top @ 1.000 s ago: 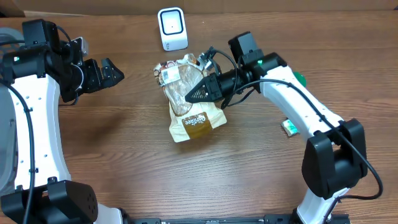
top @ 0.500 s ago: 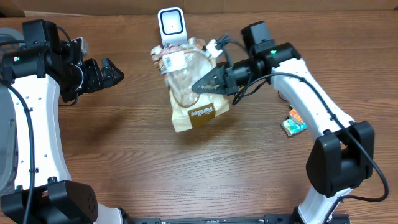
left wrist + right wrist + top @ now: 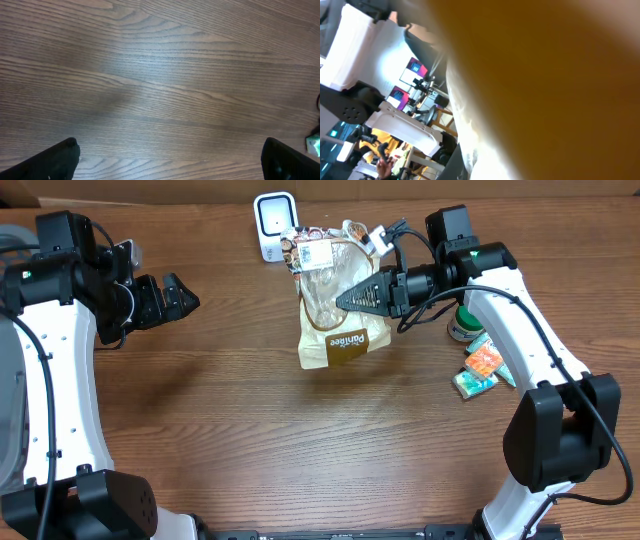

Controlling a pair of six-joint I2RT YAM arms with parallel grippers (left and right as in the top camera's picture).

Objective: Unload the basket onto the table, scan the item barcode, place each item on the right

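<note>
Crinkly plastic bag (image 3: 330, 330) moved nr boxy scanner (image 3: 272, 220).

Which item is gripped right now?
The brown-bottomed snack bag, clamped in the right gripper near the white scanner; the small packets lie loose on the table.

White arm links (image 3: 505, 315), black joints (image 3: 555, 440), black cables (image 3: 48, 430), green lights (image 3: 474, 252).

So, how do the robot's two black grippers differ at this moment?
The left gripper is open and empty; the right gripper is shut on the clear-and-brown snack bag. The left one hangs over the bare wooden table; the right one holds its bag beside the white scanner. Both are black, with two fingers.
</note>
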